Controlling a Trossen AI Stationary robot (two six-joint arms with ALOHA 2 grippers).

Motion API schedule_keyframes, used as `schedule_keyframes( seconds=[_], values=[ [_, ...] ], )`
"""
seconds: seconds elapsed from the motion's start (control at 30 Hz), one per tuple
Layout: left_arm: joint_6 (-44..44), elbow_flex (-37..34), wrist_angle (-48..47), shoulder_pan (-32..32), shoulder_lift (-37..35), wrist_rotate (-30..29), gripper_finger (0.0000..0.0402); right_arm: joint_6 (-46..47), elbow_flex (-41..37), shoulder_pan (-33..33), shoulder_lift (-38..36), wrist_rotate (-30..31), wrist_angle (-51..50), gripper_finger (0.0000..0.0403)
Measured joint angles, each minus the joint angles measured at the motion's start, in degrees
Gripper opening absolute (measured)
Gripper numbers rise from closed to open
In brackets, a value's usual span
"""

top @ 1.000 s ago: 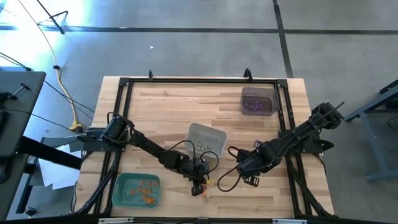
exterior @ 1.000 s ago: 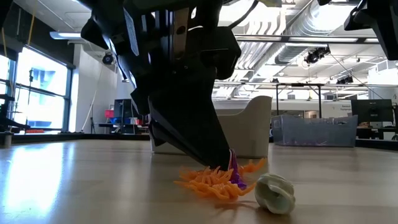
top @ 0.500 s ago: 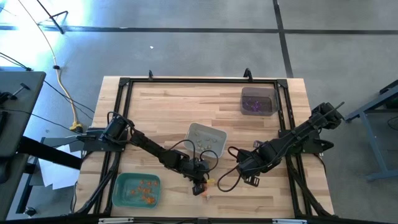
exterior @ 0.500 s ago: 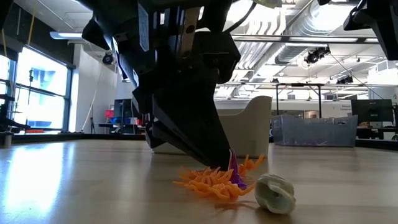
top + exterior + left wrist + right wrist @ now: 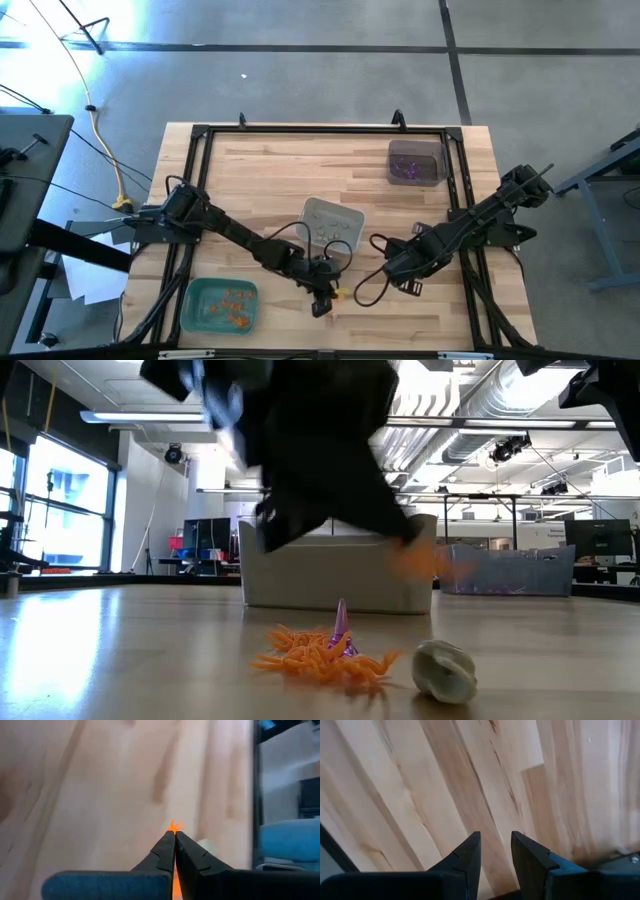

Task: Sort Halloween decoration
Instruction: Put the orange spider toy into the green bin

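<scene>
My left gripper (image 5: pixel 174 834) is shut on a small orange trinket (image 5: pixel 173 825) and hangs above the near middle of the table (image 5: pixel 321 303). Under it, a pile of orange trinkets (image 5: pixel 318 656) lies on the wood. A purple cone (image 5: pixel 340 626) stands among them, and a pale whitish trinket (image 5: pixel 445 668) lies beside the pile. More orange trinkets lie in the green tray (image 5: pixel 196 312), and purple ones in the dark tray (image 5: pixel 415 162). My right gripper (image 5: pixel 496 836) stands open over bare wood, to the right of the pile (image 5: pixel 395 280). My left gripper pinches the orange trinket between its two fingertips. A spiky orange bit (image 5: pixel 173 825) sticks out past the tips, and more orange (image 5: pixel 175 885) shows farther back between the fingers. The fingers slant downward. The trinket is lifted clear of the table.
The grey tray (image 5: pixel 332 225) stands just beyond the pile, and in the low view it is the pale wall (image 5: pixel 340 575) behind the trinkets. A black frame (image 5: pixel 320 130) runs around the tabletop. Bare wood lies between the trays.
My left gripper has risen from the pile, taking an orange trinket up with it. The pile has slid a little along the table as the fingers left it, and the purple cone now stands free among the orange pieces.
</scene>
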State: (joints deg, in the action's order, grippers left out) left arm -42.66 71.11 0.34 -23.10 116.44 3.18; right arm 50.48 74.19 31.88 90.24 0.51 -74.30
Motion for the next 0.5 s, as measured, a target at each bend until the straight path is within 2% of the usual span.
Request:
schedule_keyframes(
  seconds=[0.1,0.2,0.5],
  values=[
    [1.4,2.0,0.6,-0.1,-0.3,-0.1,0.0,-0.5,0.0,0.0,0.0,0.1,-1.8,0.01],
    [3.0,4.5,-2.9,-0.3,-0.5,-0.2,0.0,-2.0,0.0,0.0,0.0,0.1,-2.1,0.01],
    [9.5,15.2,-25.6,-0.4,-1.3,-3.8,0.0,-8.1,0.0,0.0,0.0,0.0,-1.4,0.01]
  ],
)
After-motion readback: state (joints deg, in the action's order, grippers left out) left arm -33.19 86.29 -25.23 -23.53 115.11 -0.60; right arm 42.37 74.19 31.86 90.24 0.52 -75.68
